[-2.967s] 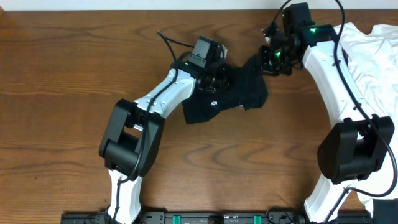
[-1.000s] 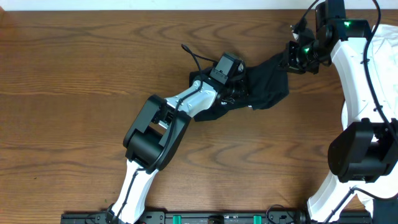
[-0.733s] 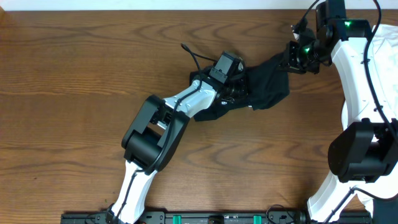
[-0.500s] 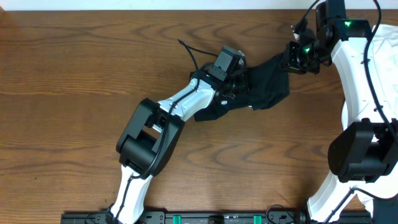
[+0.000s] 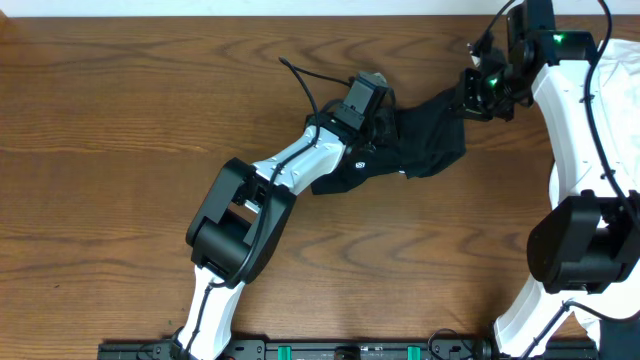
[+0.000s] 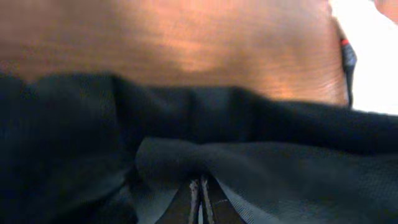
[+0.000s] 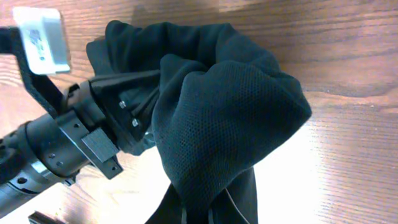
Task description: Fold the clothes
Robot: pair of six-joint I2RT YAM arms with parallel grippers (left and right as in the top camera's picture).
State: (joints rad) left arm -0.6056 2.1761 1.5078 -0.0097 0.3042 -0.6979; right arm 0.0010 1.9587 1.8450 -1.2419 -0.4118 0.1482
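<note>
The black shirt (image 5: 425,145) lies bunched on the worktop (image 5: 120,150), just left of the white shirt (image 5: 615,80). The left pincer (image 6: 200,194) is clamped on a fold of it and the right pincer (image 7: 202,213) on its right end. It looks thin and limp and will likely sag, so hems or corners are best to grip.
</note>
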